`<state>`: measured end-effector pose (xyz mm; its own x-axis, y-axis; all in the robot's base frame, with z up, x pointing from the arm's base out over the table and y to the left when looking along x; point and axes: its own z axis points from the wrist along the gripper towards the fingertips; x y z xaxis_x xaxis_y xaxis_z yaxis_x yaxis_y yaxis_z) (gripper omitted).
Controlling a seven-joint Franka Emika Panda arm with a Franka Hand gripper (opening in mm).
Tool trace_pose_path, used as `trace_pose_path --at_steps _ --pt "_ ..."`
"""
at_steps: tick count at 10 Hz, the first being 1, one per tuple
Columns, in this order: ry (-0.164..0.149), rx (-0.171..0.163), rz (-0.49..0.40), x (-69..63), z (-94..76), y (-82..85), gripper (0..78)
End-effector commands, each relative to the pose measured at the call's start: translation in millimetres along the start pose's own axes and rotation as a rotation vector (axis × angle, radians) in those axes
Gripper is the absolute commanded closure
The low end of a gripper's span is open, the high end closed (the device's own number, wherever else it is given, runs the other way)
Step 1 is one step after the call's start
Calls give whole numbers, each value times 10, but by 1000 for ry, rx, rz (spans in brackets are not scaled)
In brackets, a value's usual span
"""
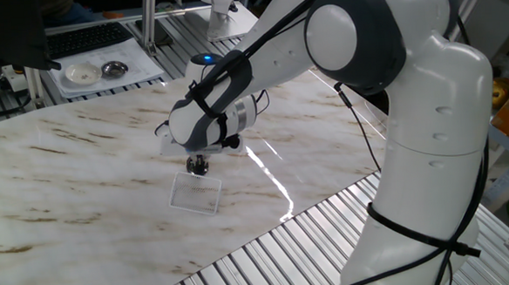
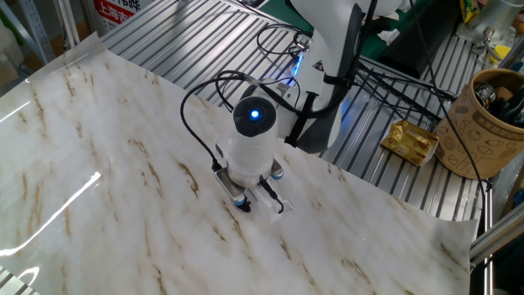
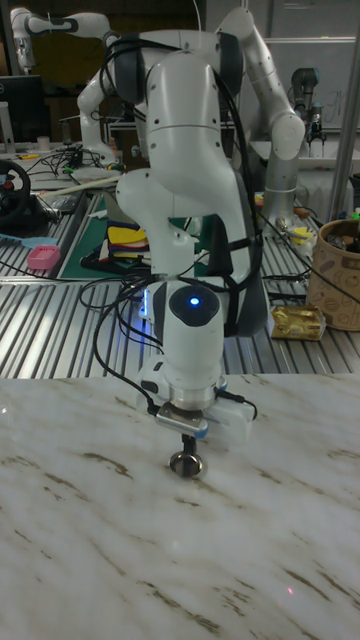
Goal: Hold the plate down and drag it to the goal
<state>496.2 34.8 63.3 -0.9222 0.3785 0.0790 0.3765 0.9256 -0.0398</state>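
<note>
The plate point(image 3: 185, 463) is a small shiny silver disc lying flat on the marble table point(image 1: 81, 169). My gripper point(image 3: 187, 445) points straight down, its fingers shut together and their tips pressing on the plate's centre. In one fixed view the gripper point(image 1: 197, 165) and the plate point(image 1: 197, 171) stand at the far edge of the goal point(image 1: 196, 195), a faint see-through square outline on the marble. In the other fixed view the gripper point(image 2: 242, 204) hides most of the plate, and the goal shows only faintly and in part there.
A tray point(image 1: 138, 76) with a white dish point(image 1: 82, 74) and a metal bowl point(image 1: 114, 70) stands beyond the table's far left corner. Ribbed metal surface point(image 1: 269, 255) borders the marble. A brown cup point(image 2: 483, 123), a gold packet point(image 2: 412, 141) and cables point(image 2: 385, 78) lie by the robot's base.
</note>
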Motion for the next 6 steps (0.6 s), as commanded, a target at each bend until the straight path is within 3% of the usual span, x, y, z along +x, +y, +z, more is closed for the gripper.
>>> trace_pose_path --at_steps 1,4,6 --pt "9 5 -5 -47 -103 -20 776" --pt "11 7 -7 -127 -158 8 776" --pt "10 5 -5 -351 -301 79 776"
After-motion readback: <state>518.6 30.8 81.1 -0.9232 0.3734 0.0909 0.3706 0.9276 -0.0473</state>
